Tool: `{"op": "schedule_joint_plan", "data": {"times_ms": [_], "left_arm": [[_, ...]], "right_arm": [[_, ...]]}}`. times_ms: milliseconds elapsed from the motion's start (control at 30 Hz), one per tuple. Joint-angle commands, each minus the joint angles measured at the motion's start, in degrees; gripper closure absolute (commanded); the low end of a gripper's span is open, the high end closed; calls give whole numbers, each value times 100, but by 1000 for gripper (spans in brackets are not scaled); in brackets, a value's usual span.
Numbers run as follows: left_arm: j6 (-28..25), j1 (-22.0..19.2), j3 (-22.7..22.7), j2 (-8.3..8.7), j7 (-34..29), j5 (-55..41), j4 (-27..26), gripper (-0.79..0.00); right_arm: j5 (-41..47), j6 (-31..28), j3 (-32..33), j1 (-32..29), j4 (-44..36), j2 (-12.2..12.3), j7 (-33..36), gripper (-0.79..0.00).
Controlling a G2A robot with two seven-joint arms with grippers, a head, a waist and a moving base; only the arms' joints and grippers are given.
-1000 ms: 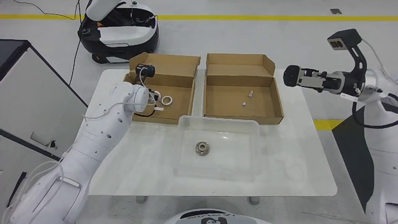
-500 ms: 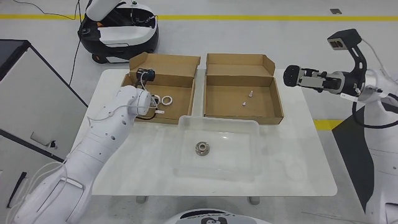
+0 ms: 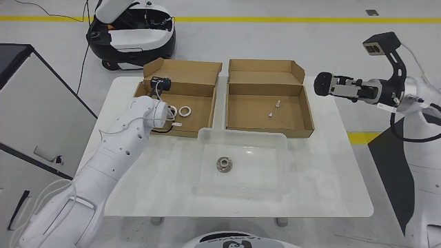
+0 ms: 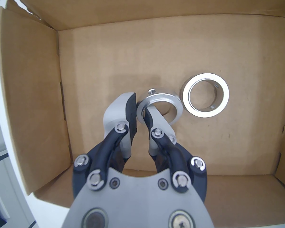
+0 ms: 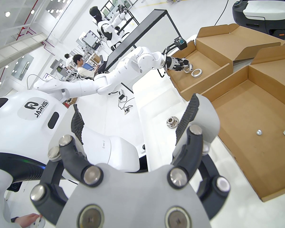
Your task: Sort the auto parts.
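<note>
**Sorting step: placement of a collar.** The left gripper is inside the left cardboard box, which sits at the far left corner of the worktop. Its jaws are nearly closed on the wall of a metal shaft collar, one finger outside the ring and the other through its bore. The collar sits tilted in this grip, and whether its lower edge touches the box floor cannot be told. A second collar lies flat on the box floor just beside the first. The right cardboard box, along the far edge, holds two small fasteners. A flanged hub lies in the clear tray by the near edge. The right gripper hangs over the far right corner with its jaws wide apart and empty. The step in hand is judged to be setting the collar down with its like. The next move calls for the jaws to part and the inner finger to lift straight out of the bore without dragging either ring; the hub appears left to sort.
</note>
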Motion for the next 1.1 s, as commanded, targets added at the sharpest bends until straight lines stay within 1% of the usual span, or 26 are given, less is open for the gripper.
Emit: {"op": "schedule_joint_plan", "data": {"times_ms": [0,167,300,333,367,400,533,700,800,900,967,1067], "left_arm": [[7,25,-25,-5,13,14,0,-200],[115,102,-124,-14,12,32,-122,-256],[169,187,-289,14,11,112,-316,-372],[182,221,-333,25,5,152,-395,-505],[193,265,-382,37,5,183,-477,-677],[197,314,-432,52,11,231,-555,-785],[186,545,-610,113,-7,480,-1069,-785],[46,856,-793,177,-74,754,-2014,-785],[-52,992,-814,183,-148,801,-2619,-785],[-94,1051,-766,163,-276,761,-3069,-785],[0,1055,-704,132,-348,705,-3328,-785],[0,1055,-704,132,-348,705,-3328,-785]], "right_arm": [[2,0,0,0,0,0,0,-785],[2,0,0,0,0,0,0,-785],[2,0,0,0,0,0,0,-785],[2,0,0,0,0,0,0,-785],[2,0,0,0,0,0,0,-785],[2,0,0,0,0,0,0,-785],[2,0,0,0,0,0,0,-785],[2,0,0,0,0,0,0,-785],[2,0,0,0,0,0,0,-785],[2,0,0,0,0,0,0,-785],[2,0,0,0,0,0,0,-785],[2,0,0,0,0,0,0,-785]]}}
